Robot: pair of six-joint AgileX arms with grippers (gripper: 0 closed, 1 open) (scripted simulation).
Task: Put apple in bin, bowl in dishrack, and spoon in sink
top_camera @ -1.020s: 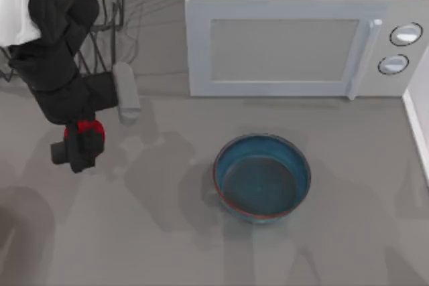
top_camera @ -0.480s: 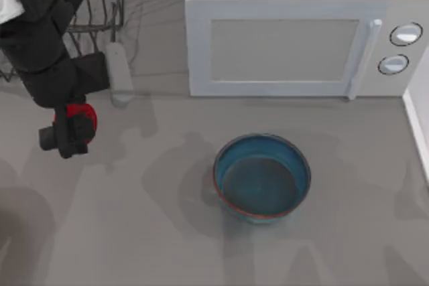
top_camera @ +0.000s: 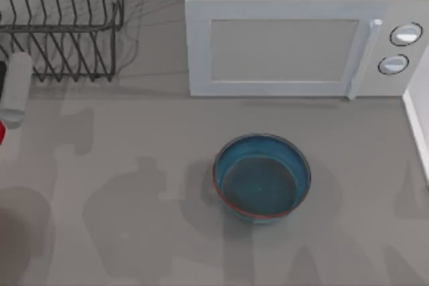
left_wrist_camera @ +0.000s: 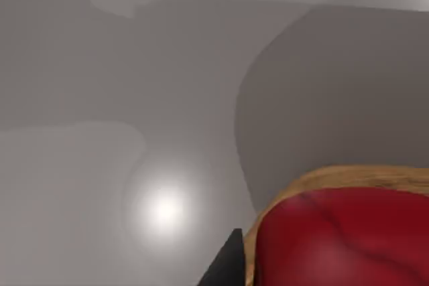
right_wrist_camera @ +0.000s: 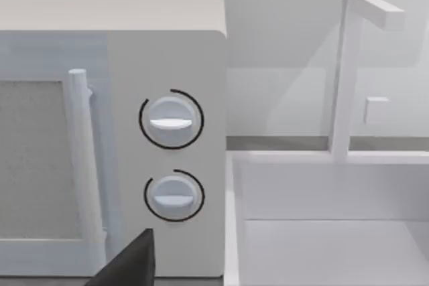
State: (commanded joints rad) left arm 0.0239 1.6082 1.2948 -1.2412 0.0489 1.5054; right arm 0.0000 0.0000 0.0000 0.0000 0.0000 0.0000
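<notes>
Grey tabletop [top_camera: 134, 232] is lying open across the top view; the left arm that was covering its left part a second ago has slid out past the left edge.

White box microwave [top_camera: 281, 48] with two round knobs is sitting at the back, unmoved. The right wrist view is looking at its knob side, with a white sink basin [right_wrist_camera: 335, 232] just beside it.

Dark wire dishrack [top_camera: 64, 25] with thin slanted prongs is standing at the back left, now mostly uncovered where the arm was hiding it before.

Round deep blue glazed bowl [top_camera: 262, 177] with a reddish-brown rim is resting upright on the table in front of the microwave, same spot as earlier, well apart from the dishrack.

Pale grey cylindrical arm segment [top_camera: 15, 88] is poking in at the left edge.

Left gripper [left_wrist_camera: 226, 264] is pinching the small glossy red apple [left_wrist_camera: 342, 239], one dark finger lying against it; the apple is showing as a red sliver at the top view's left edge.

Right gripper [right_wrist_camera: 127, 262] is hovering near the microwave; its state cannot be told.
</notes>
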